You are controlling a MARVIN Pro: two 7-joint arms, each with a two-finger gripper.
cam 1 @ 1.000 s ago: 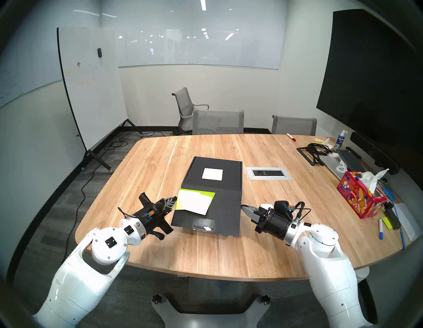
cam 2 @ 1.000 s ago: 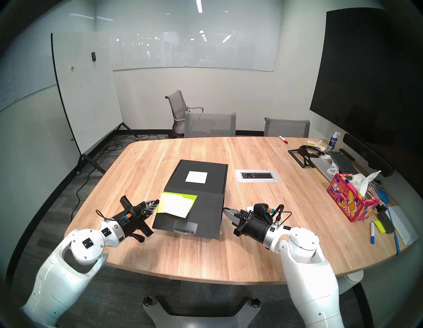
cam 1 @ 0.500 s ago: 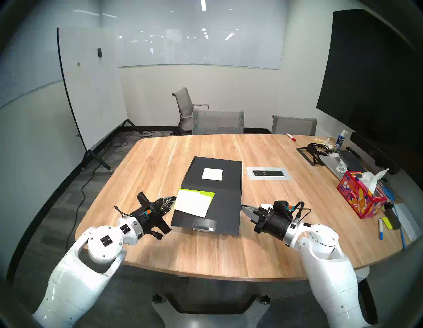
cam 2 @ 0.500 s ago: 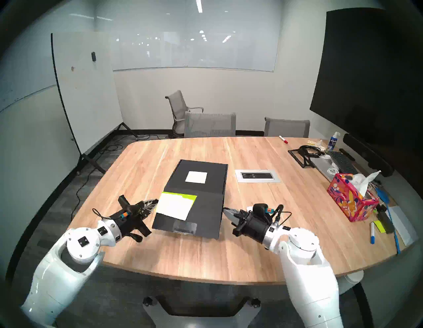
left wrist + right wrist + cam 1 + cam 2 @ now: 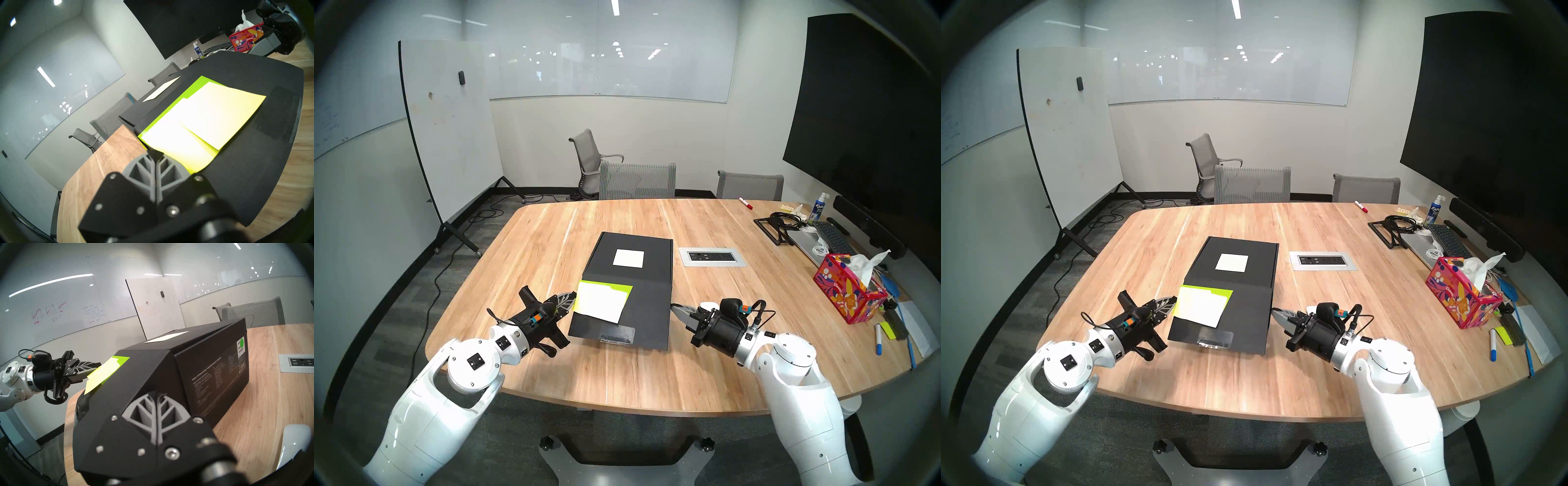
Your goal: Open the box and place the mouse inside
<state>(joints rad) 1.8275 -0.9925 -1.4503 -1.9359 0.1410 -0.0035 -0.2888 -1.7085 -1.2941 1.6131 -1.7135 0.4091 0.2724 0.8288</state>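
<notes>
We see the black box (image 5: 629, 288) mid-bench (image 5: 738, 356), its front flap tilted outward. Our left hand (image 5: 573, 294) and right hand (image 5: 673, 306), both clenched and empty, meet the flap's side edges. The white mouse (image 5: 295, 443) lies just beside the right hand

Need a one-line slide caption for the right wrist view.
Shut right gripper at the black box front flap's edge, white mouse beside it on the table.
</notes>
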